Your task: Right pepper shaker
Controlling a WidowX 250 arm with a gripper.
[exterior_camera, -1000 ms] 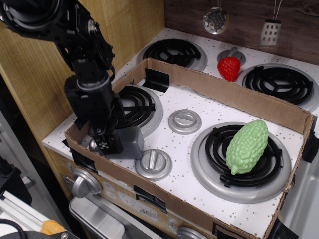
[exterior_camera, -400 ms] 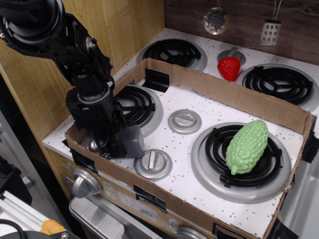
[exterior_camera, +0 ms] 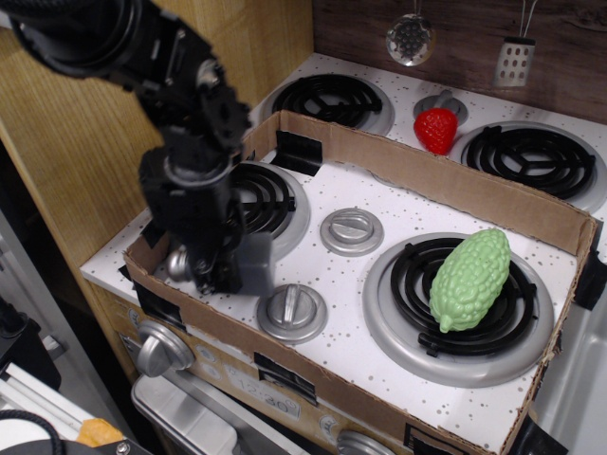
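I had swung the gripper [exterior_camera: 220,275] rightward since a second ago; blur hid whether its jaws clasped the pepper shaker [exterior_camera: 252,264], lying front-left in the cardboard tray [exterior_camera: 427,175]; righting seemed underway.

No text can be read clearly here: the cream front panel of the toy stove [exterior_camera: 248,379], at the lower middle of the frame, carries faint printed marks, but they are too blurred to read.
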